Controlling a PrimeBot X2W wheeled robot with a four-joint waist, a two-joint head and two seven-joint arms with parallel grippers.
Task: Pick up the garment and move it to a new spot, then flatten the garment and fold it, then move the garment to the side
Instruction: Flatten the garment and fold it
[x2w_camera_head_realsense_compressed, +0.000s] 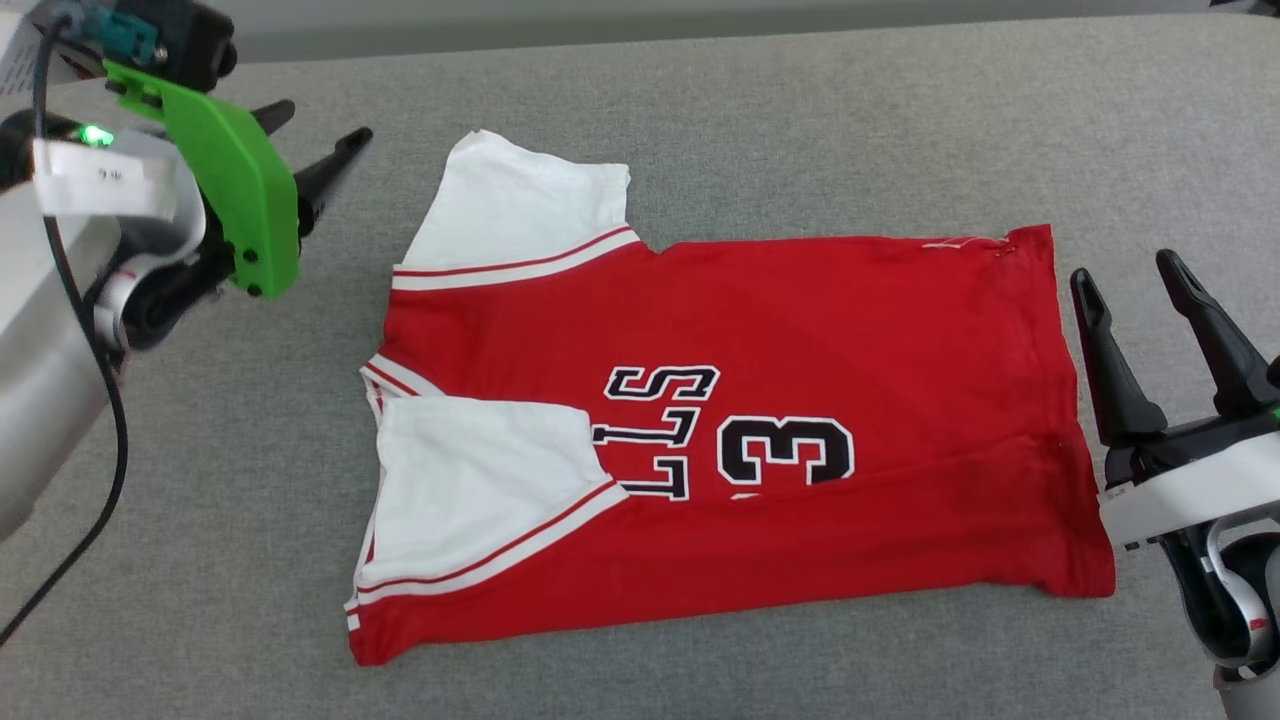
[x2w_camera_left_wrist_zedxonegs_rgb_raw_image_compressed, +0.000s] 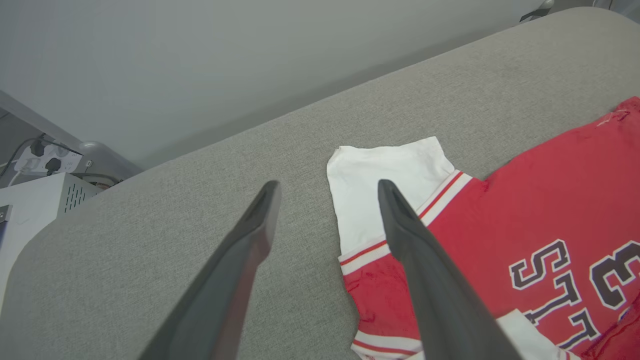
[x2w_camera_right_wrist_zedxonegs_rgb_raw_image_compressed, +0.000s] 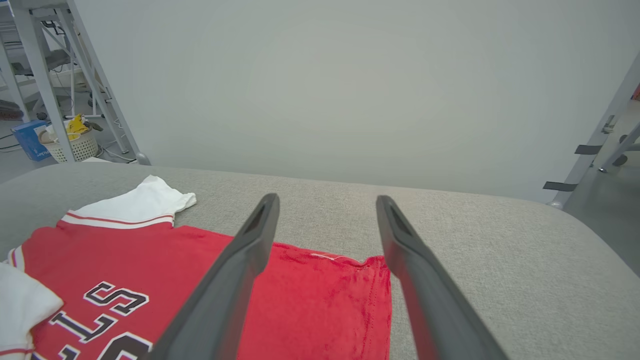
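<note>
From the head, the garment (x2w_camera_head_realsense_compressed: 800, 400) lies flat on the grey worktop (x2w_camera_head_realsense_compressed: 700, 100), collar end toward the robot's left and hem toward its right. The far white sleeve sticks out. The near one is folded in over the chest and hides part of the black-and-white lettering beside the "3". The left tool (x2w_camera_head_realsense_compressed: 315, 125) hovers off the collar end behind a green bracket (x2w_camera_head_realsense_compressed: 235, 190), its fingers spread wide with nothing between them. The right tool (x2w_camera_head_realsense_compressed: 1125, 272) stands just beside the hem, equally wide and empty.

The left wrist camera looks along the left tool (x2w_camera_left_wrist_zedxonegs_rgb_raw_image_compressed: 328, 190) toward the far sleeve and striped trim of the garment (x2w_camera_left_wrist_zedxonegs_rgb_raw_image_compressed: 525, 200). One finger overlaps the sleeve seam in the picture, but whether it touches the cloth cannot be told. This view adds the worktop's rounded corner and, beyond it, a white box (x2w_camera_left_wrist_zedxonegs_rgb_raw_image_compressed: 40, 200) and a power strip (x2w_camera_left_wrist_zedxonegs_rgb_raw_image_compressed: 42, 157).

The right wrist camera has the right tool (x2w_camera_right_wrist_zedxonegs_rgb_raw_image_compressed: 325, 200) framing the hem corner of the garment (x2w_camera_right_wrist_zedxonegs_rgb_raw_image_compressed: 125, 260) — jaws apart, gripping nothing. Past the worktop it shows a plain wall (x2w_camera_right_wrist_zedxonegs_rgb_raw_image_compressed: 350, 75), a metal frame (x2w_camera_right_wrist_zedxonegs_rgb_raw_image_compressed: 45, 75) and a basket (x2w_camera_right_wrist_zedxonegs_rgb_raw_image_compressed: 75, 147) on the floor.
</note>
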